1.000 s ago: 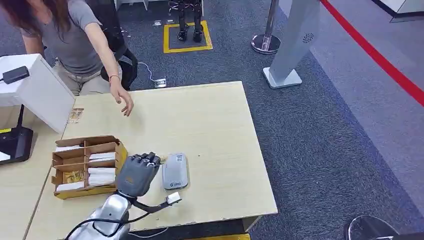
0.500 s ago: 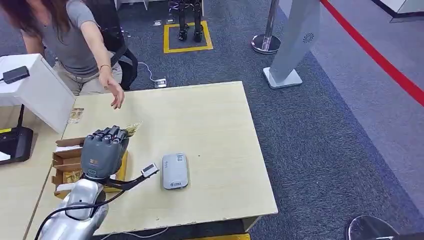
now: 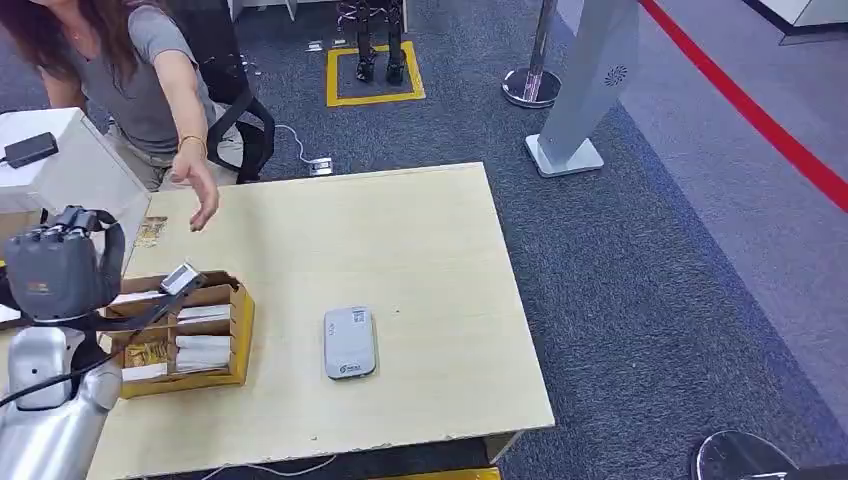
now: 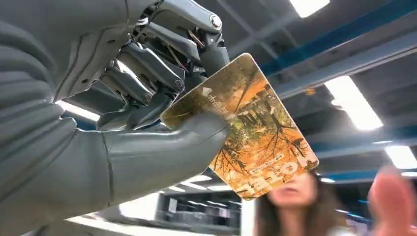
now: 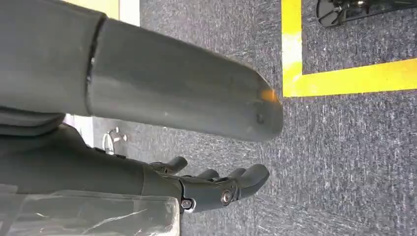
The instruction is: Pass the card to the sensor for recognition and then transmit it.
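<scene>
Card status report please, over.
Left hand grips card, raised off the table. Right hand hangs open. Person's hand reaching; sensor unobstructed.

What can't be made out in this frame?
- Card: hidden behind the left hand in the head view; its small print is unreadable in the left wrist view.
- Sensor: its markings are too small to read.
- Person's hand: blurred, cut off by the edge.
- Right hand: hangs over carpet, far fingers partly hidden by the nearest one.
</scene>
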### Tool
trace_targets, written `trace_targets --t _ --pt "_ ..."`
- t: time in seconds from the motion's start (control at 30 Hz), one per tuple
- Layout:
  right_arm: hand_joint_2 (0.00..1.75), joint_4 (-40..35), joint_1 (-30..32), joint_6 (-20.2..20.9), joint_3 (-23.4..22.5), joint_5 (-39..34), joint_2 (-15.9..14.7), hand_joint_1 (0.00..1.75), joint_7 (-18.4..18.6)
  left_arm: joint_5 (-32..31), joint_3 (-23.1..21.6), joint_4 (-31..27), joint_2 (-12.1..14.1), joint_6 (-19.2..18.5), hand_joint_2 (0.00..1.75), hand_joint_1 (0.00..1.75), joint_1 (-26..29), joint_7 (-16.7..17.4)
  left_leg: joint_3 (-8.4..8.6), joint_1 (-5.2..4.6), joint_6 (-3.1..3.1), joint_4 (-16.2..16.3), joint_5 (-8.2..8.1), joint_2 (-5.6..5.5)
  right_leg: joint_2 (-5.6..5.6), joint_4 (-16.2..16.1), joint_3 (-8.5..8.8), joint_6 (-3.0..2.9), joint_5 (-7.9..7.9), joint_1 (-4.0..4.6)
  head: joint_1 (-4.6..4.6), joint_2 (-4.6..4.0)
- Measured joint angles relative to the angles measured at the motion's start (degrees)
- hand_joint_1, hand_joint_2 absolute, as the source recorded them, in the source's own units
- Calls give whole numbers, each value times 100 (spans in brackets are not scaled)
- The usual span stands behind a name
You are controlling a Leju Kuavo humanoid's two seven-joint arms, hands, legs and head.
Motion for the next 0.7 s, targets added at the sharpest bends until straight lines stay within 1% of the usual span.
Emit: trace_targets --t 0.07,0.2,0.4,0.67,0.7 --pt "0 0 -2 9 24 37 2 0 0 -183 210 165 49 0 175 175 -109 -38 0 0 0 0 0 0 -1 0 0 0 0 0 0 0" --pt "0 0 -3 35 90 72 13 0 -26 -453 370 418 99 0 175 175 -276 6 -1 -2 0 1 0 -1 -1 -1 2 0 0 -1 0 0" --pt "0 7 -5 79 153 90 26 0 -13 -589 397 669 99 0 175 175 -423 87 -1 -4 1 1 0 -2 -2 -1 2 1 1 -3 0 0" --pt "0 31 -4 94 179 107 39 0 0 -630 397 772 97 0 175 175 -447 126 0 -4 0 1 0 3 4 0 -1 0 1 -2 0 0" --pt "0 33 -4 94 179 107 39 0 0 -630 397 786 97 0 175 0 -449 128 -1 -3 0 1 0 4 5 0 -1 0 1 -2 0 0"
